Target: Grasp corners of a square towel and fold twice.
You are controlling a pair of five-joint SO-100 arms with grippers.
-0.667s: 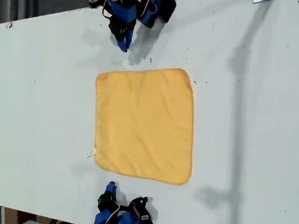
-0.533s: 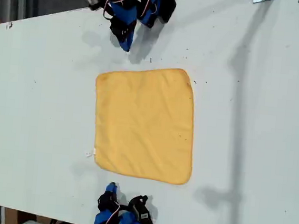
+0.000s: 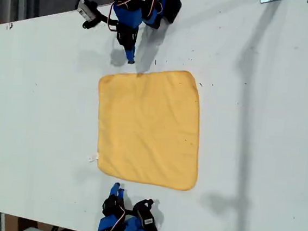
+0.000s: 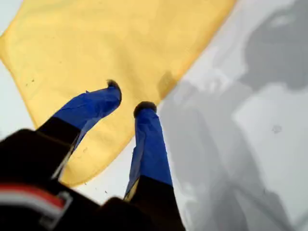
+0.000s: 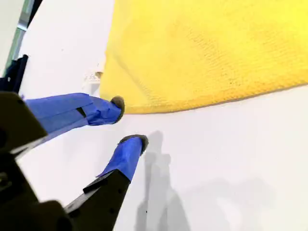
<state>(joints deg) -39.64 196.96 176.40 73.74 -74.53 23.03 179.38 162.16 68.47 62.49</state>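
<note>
My second gripper (image 5: 129, 121), its blue-taped fingers parted, sits just off a rounded corner (image 5: 111, 98) of the soft yellow terry towel (image 5: 211, 48). A tiny white tag (image 5: 92, 76) pokes from the hem onto the white table (image 5: 231, 159).

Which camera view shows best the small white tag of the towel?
The second wrist view: the white tag lies close beside the towel edge, near my second gripper. The exterior view shows only a tiny speck. The first wrist view does not show it.

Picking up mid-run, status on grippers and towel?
My first gripper open above towel edge. My second gripper open beside tag corner, off the cloth. Square towel flat, unfolded. Nothing in the way.
</note>
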